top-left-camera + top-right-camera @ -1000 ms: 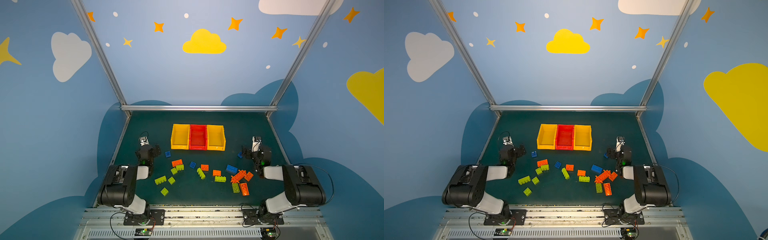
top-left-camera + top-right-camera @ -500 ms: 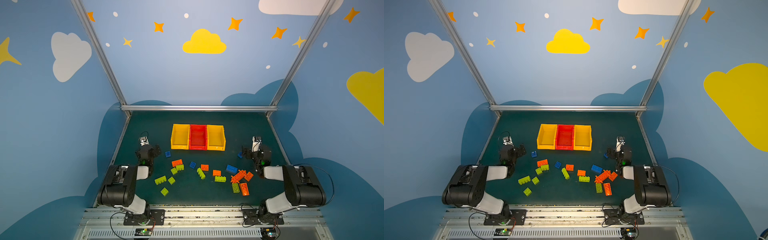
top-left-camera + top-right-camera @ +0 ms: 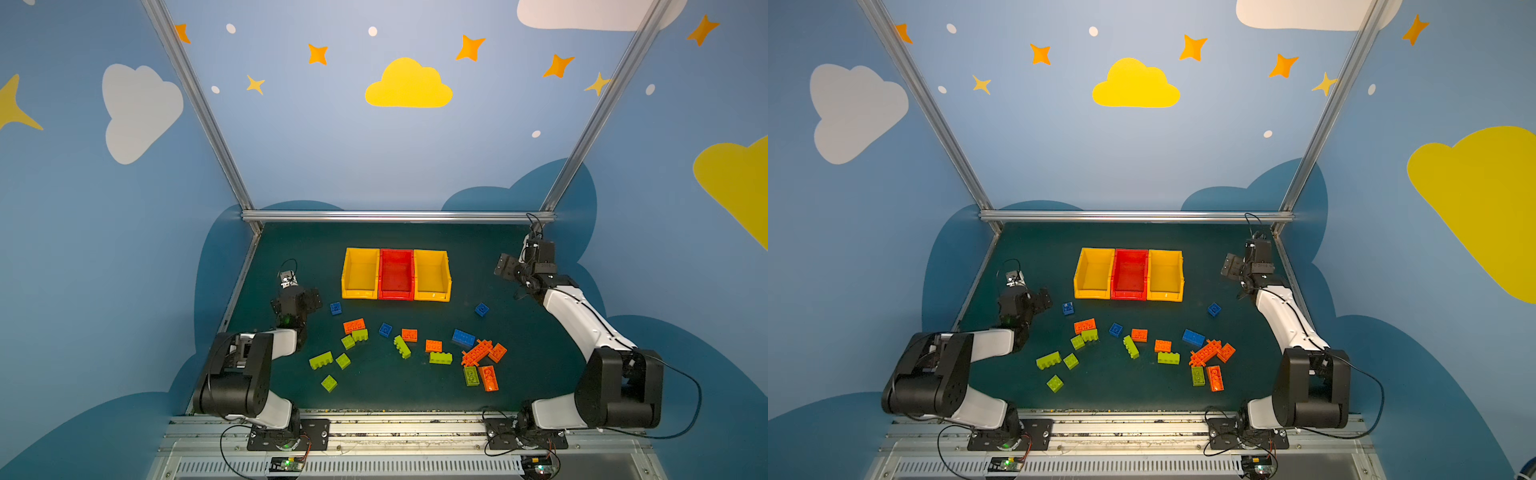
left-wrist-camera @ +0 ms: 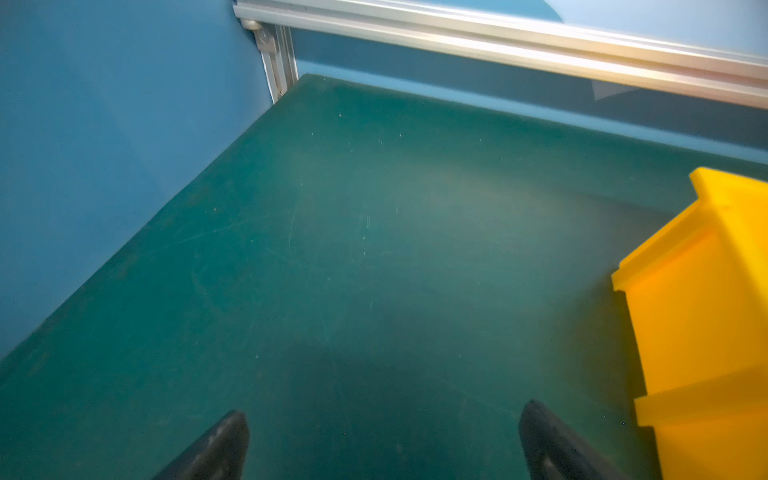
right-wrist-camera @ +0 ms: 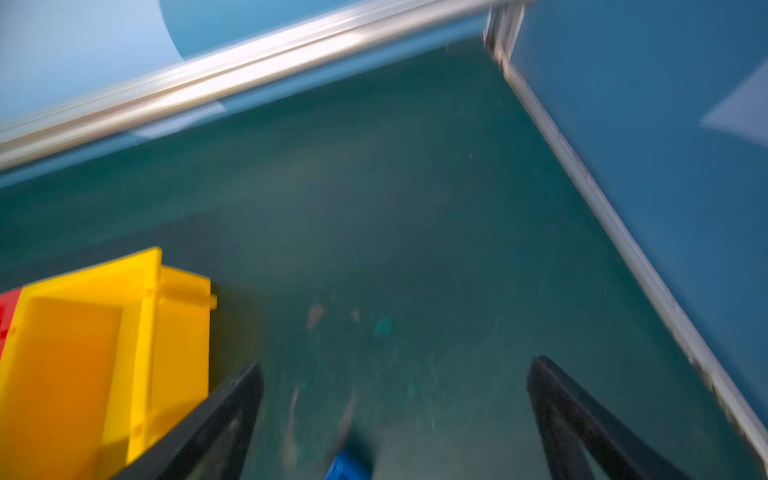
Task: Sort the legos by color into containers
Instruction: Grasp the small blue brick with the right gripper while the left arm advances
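Right arm lifts; sorting not begun
The right gripper [image 5: 397, 399] has risen, jaws wide and empty; the left gripper [image 4: 382, 440] likewise agape (unmoved). Lime, orange and blue studded plastic legos [image 3: 434, 345] all lie on the green mat [image 3: 395, 390], near three bare yellow-and-red plastic bins [image 3: 397, 275].

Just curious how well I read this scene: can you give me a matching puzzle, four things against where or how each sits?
Things:
1. red bin
2. left hand
3. rightmost blue brick
4. frontmost orange brick

Places or states:
A. beside a lime brick
B. open, over bare mat
C. between the yellow bins
D. alone, right of the bins

Pairs: 1-C, 2-B, 3-D, 4-A.
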